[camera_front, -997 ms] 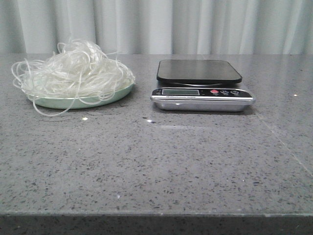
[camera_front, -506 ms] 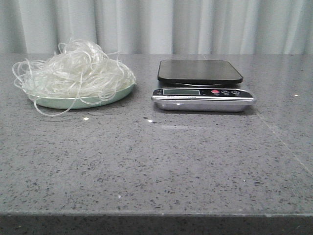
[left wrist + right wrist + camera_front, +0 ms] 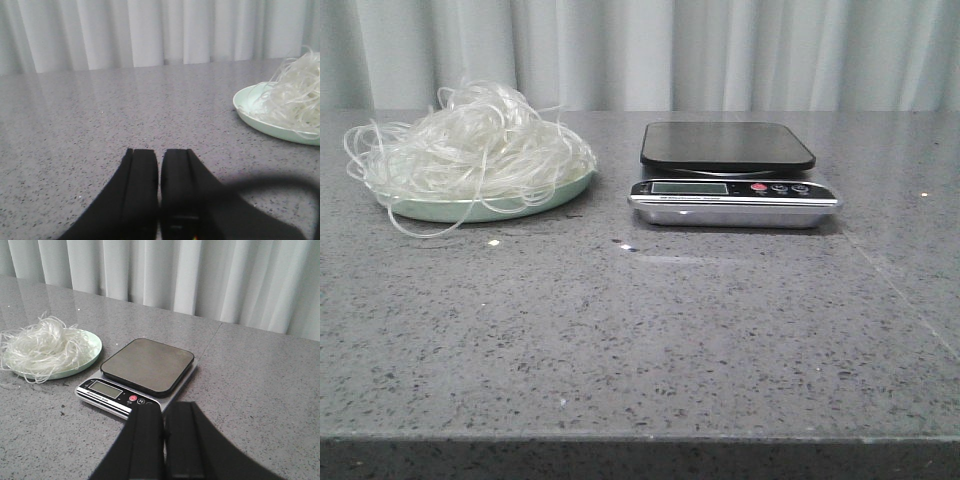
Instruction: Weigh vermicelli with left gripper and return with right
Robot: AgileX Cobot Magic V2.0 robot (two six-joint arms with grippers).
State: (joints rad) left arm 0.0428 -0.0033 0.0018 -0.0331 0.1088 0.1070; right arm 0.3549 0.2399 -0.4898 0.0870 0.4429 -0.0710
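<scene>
The vermicelli (image 3: 470,150), a fluffy heap of thin whitish strands, lies on a mint-green plate (image 3: 450,211) at the back left of the grey table. It also shows in the left wrist view (image 3: 295,97) and the right wrist view (image 3: 42,347). A kitchen scale (image 3: 730,175) with a black platform (image 3: 147,364) and a silver display front stands to the right of the plate, nothing on it. My left gripper (image 3: 160,152) is shut and empty, low over bare table beside the plate (image 3: 250,114). My right gripper (image 3: 165,407) is shut and empty, well away from the scale. Neither gripper shows in the front view.
A pale pleated curtain (image 3: 640,50) hangs behind the table's far edge. The table's front edge (image 3: 640,438) runs across the bottom of the front view. A few small white crumbs (image 3: 493,242) lie in front of the plate.
</scene>
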